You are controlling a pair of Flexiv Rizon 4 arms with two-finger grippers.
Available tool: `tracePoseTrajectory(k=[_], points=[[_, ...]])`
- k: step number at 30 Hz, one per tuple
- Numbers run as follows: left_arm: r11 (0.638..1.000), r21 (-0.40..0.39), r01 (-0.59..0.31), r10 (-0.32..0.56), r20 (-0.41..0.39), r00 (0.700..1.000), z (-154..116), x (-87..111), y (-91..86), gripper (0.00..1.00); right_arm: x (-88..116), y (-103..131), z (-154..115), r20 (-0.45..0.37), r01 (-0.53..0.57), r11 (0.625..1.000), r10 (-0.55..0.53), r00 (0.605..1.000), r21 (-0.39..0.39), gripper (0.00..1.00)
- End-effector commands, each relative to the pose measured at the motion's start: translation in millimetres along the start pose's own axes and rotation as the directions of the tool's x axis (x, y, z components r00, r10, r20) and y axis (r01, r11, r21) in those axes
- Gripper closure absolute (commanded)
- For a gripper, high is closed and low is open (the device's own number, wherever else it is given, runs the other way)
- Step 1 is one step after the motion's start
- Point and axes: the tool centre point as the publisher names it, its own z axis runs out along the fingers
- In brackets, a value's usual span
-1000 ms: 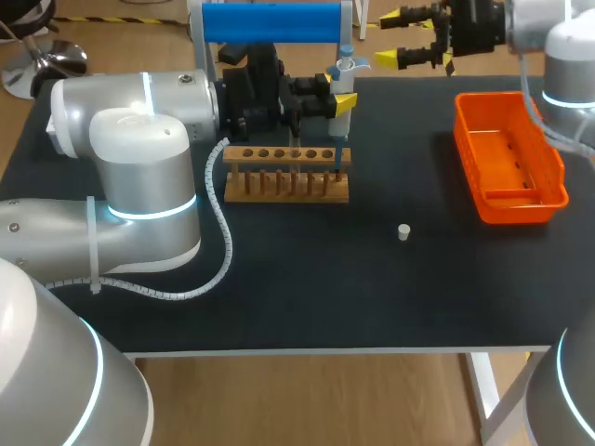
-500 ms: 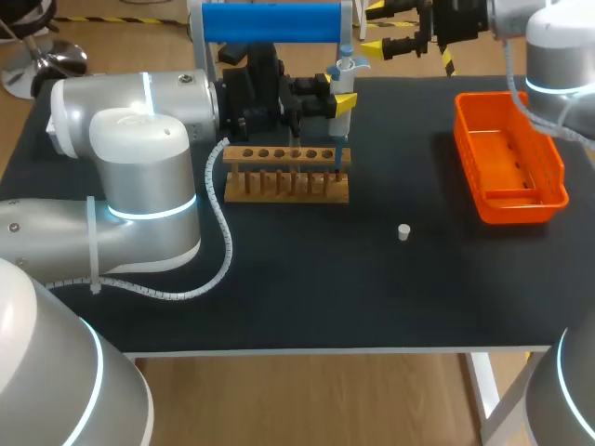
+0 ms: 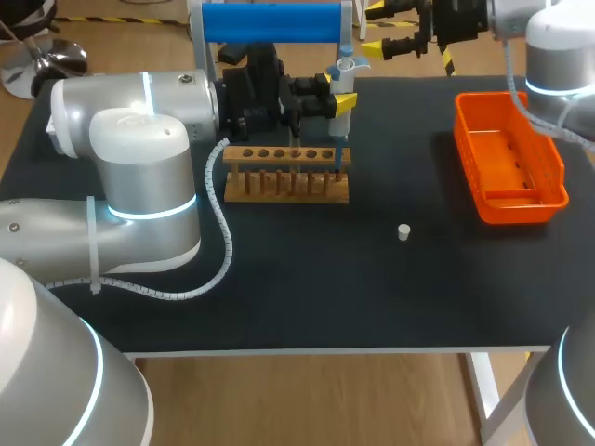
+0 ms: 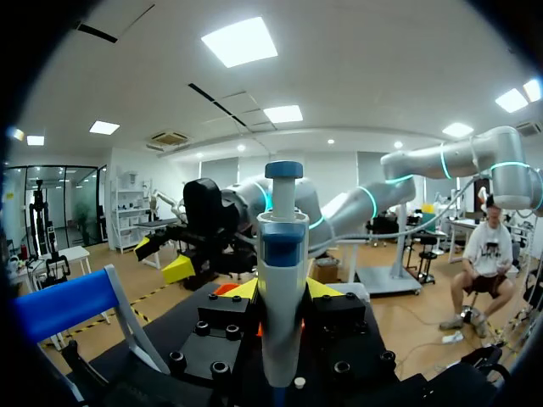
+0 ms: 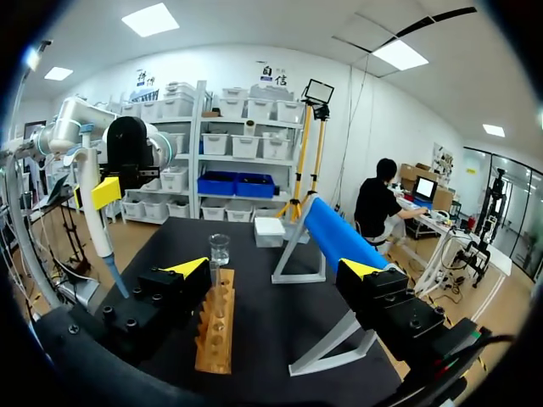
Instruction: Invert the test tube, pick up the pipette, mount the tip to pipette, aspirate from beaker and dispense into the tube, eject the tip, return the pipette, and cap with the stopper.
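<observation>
My left gripper (image 3: 341,91) is shut on the white and blue pipette (image 3: 343,76) and holds it upright, its thin tip down at the right end of the wooden tube rack (image 3: 287,174). In the left wrist view the pipette (image 4: 280,254) stands between the yellow fingertips (image 4: 241,290). My right gripper (image 3: 376,30) hangs open beyond the table's far edge, holding nothing. In the right wrist view its gripper (image 5: 280,269) faces the rack (image 5: 215,326), a clear glass vessel (image 5: 220,248) and the pipette (image 5: 95,212). The white stopper (image 3: 403,231) lies on the mat.
An orange tray (image 3: 555,167) stands at the right side of the table. A stand with a blue bar (image 3: 270,22) rises at the far edge behind the rack. The left arm's bulky links (image 3: 139,158) cover the table's left part.
My right gripper has moved slightly to the left, still beyond the table's far edge, staying open. The left arm and the pipette have kept still.
</observation>
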Motion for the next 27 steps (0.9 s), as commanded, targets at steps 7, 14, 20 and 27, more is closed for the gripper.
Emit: tracePoseTrajectory(k=[7,14,20,27], points=[[1.000,0.004,-0.001,0.001,0.005,1.000,1,1.0,0.9,1.00,-1,0,-1,-0.003,0.000,1.000,0.000,1.000,0.002,0.00],[1.000,-0.012,0.009,-0.009,0.021,1.000,-11,-6.4,5.8,1.00,-1,0,-1,-0.003,0.000,1.000,0.000,1.000,0.002,0.00],[0.998,-0.060,0.024,-0.021,0.051,0.998,-44,-23.9,11.3,1.00,-1,0,-1,-0.003,0.000,1.000,0.000,1.000,0.002,0.00],[0.993,-0.117,0.032,-0.018,0.121,0.992,-88,-51.9,14.9,1.00,-1,0,-1,-0.003,0.000,1.000,0.000,1.000,0.002,0.00]])
